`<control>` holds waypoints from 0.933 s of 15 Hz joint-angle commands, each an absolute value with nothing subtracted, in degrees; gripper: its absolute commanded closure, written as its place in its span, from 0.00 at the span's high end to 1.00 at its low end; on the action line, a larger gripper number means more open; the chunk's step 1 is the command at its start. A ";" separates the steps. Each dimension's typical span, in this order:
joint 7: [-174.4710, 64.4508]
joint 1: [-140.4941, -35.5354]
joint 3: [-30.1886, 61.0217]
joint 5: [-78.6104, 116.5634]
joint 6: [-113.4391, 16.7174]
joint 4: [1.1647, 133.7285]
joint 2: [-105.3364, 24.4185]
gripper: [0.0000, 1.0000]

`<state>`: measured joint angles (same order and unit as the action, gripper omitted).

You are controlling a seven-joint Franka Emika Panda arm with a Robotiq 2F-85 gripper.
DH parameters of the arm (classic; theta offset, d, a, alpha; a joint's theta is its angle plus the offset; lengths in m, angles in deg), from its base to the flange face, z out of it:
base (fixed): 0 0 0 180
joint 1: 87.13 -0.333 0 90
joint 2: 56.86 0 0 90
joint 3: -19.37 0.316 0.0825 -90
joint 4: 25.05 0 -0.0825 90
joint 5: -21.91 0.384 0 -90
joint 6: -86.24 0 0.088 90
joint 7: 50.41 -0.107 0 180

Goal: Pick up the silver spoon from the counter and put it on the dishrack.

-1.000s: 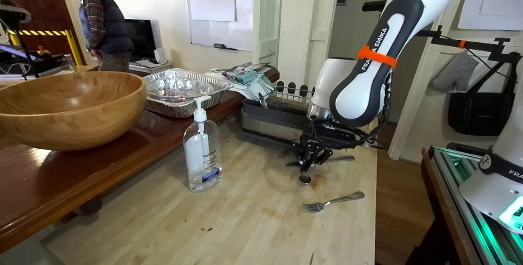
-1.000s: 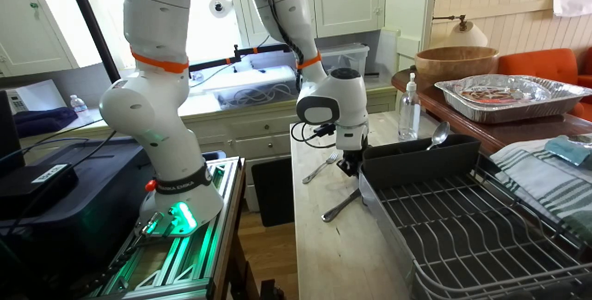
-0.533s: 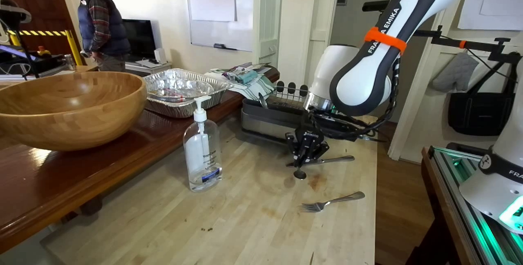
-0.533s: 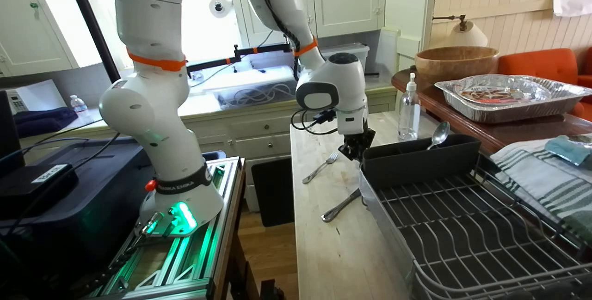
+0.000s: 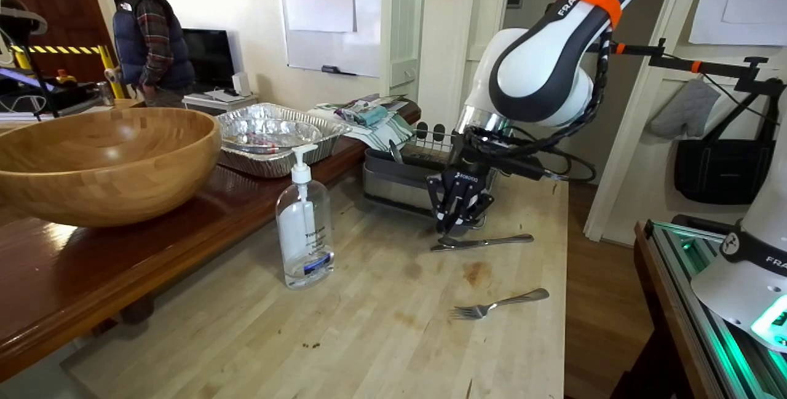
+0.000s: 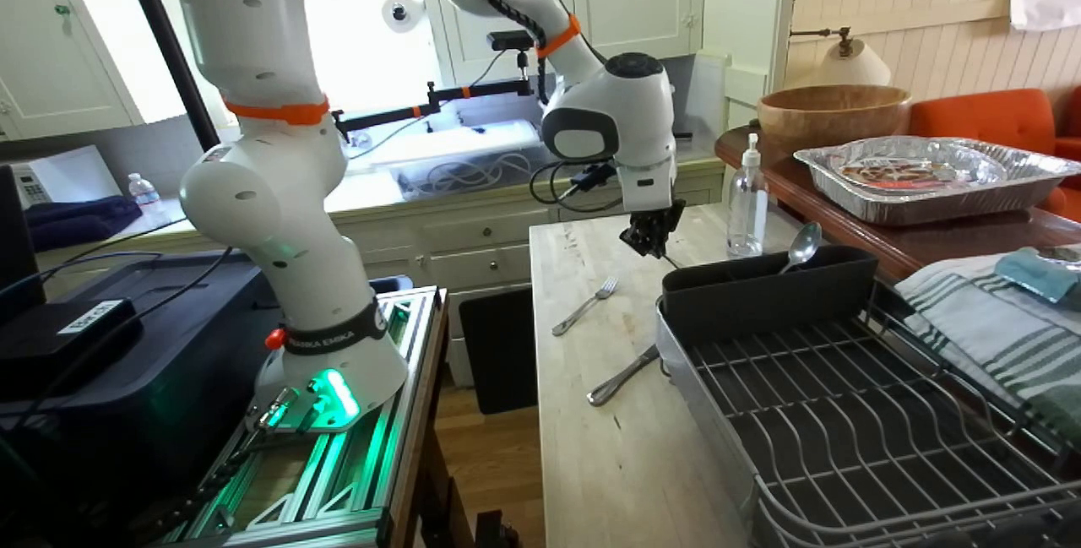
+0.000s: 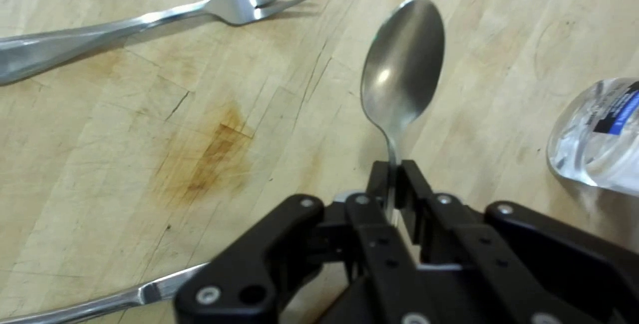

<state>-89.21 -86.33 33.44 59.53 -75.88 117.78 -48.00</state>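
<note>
My gripper (image 7: 393, 169) is shut on the handle of the silver spoon (image 7: 404, 64). The spoon's bowl points away from the fingers, above the pale wood counter (image 7: 289, 114). In an exterior view the gripper (image 5: 447, 227) is in front of the dishrack (image 5: 399, 187), with the spoon's bowl just under the fingertips, overlapping the knife in the picture. In an exterior view the gripper (image 6: 654, 246) is raised beyond the dishrack's wall (image 6: 709, 413); most of the held spoon is hidden there. A different spoon (image 6: 802, 246) stands in the rack's dark cutlery holder (image 6: 760, 295).
A fork (image 5: 492, 308) and a knife (image 5: 492, 241) lie on the counter. A clear pump bottle (image 5: 305, 233) stands near the reddish-brown table (image 5: 246, 202). That table bears a wooden bowl (image 5: 110, 171) and foil trays (image 5: 270, 165). Striped towels (image 6: 996, 328) lie beside the rack.
My gripper has risen with the spoon in it and moved up the picture in both exterior views. The rack, fork and knife have not moved. A person in the background has shifted slightly.
</note>
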 commanded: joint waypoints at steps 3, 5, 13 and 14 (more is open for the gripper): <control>-78.27 -87.65 30.20 70.74 -66.05 116.92 -54.14 0.03; -76.46 -87.93 28.65 72.40 -63.60 117.02 -55.86 0.03; -70.57 -87.15 22.96 78.86 -52.23 116.46 -60.86 0.03; -70.80 -87.06 22.41 79.01 -51.45 116.36 -61.22 0.03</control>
<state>-72.65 -86.95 24.38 76.39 -55.30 116.26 -59.31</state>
